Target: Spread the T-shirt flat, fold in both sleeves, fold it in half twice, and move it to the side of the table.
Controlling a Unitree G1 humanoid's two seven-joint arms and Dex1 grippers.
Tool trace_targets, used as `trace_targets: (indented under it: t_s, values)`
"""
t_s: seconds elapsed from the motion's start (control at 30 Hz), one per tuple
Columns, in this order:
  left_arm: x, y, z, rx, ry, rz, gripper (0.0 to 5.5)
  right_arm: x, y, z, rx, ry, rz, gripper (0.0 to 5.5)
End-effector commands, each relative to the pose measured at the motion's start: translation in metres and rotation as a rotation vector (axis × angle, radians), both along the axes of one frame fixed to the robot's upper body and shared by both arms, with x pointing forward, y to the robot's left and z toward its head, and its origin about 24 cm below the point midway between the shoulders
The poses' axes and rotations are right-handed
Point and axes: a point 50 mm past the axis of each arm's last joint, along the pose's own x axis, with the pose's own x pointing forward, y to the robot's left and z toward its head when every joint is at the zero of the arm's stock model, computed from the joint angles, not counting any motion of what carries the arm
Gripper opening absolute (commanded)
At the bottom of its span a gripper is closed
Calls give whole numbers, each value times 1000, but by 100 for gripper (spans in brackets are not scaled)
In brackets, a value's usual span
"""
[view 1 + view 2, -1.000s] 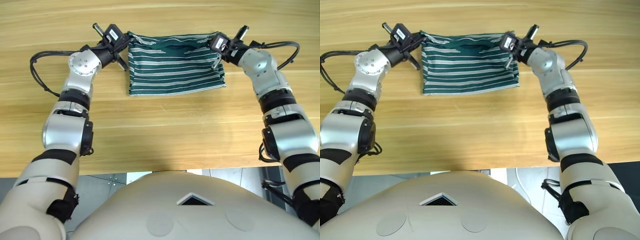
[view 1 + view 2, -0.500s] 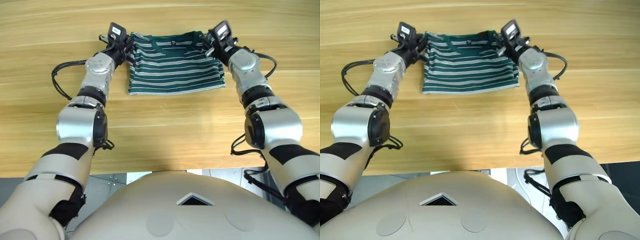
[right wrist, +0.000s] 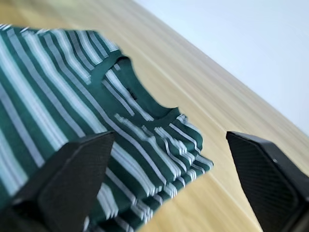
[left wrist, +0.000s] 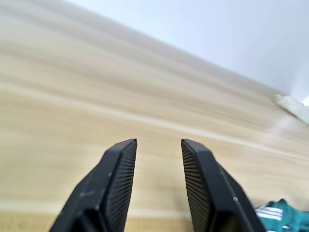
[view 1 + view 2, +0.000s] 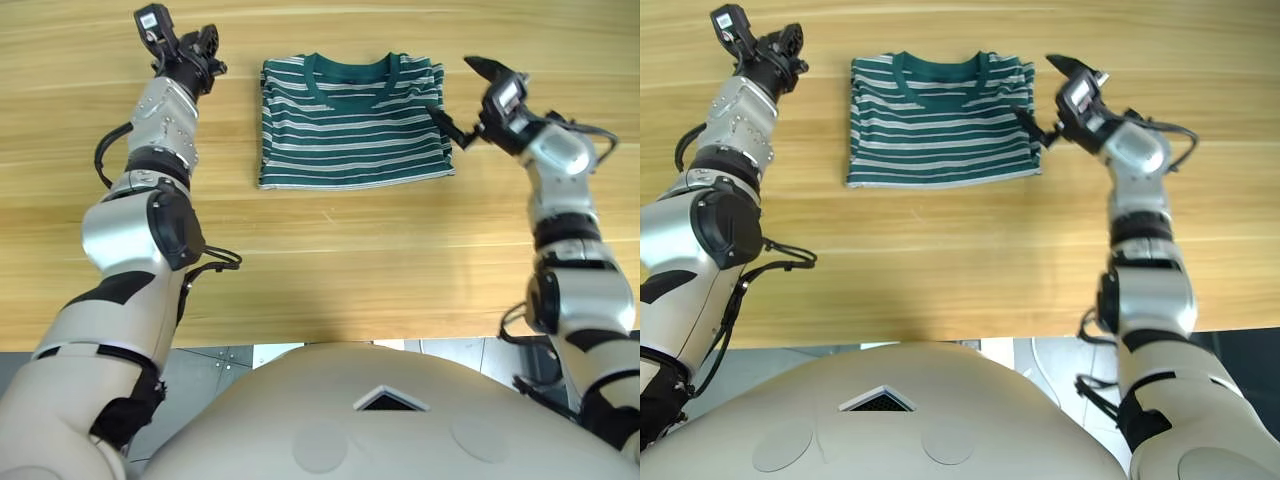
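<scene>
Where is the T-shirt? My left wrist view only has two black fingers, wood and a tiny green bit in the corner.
Observer: The T-shirt lies folded into a neat rectangle on the table, with its collar on the far side and no sleeves sticking out.
Operator: Is the other hand holding it?
Observer: No. The right gripper is wide open at the shirt's right edge, with nothing between its fingers.
Operator: How close is my hand to it?
Observer: The left gripper sits off the shirt's far left corner, with a strip of bare wood between them.
</scene>
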Motion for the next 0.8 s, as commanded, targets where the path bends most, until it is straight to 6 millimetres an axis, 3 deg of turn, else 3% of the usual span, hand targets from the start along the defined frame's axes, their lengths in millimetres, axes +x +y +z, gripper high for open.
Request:
trace_targets:
  t_s: [0.03,0.1,0.17,0.23,0.27,0.43,0.53,0.63,0.8]
  values:
    - [-10,19,-3,89,-54,0,172,-42,-13,-34,-280,155,132,490]
    - [-14,23,-2,120,-86,-4,172,-59,1,-46,-308,182,228,525]
    - [-16,26,-2,154,-113,-9,172,-85,33,-46,-267,157,408,536]
    - [-18,27,-2,182,-129,-19,172,-118,70,-18,-125,49,625,536]
    - [-19,27,-2,187,-131,-20,172,-130,80,-4,-68,10,694,536]
    - [-20,30,-4,195,-126,-3,172,-168,89,53,145,-125,893,536]
    - [-21,27,-7,201,-124,-16,172,-137,88,63,173,-166,723,536]
    - [-21,20,-7,223,-152,-65,172,-85,93,48,58,-191,446,536]
    - [-23,14,-9,208,-172,-78,172,-21,138,20,-77,-245,227,536]
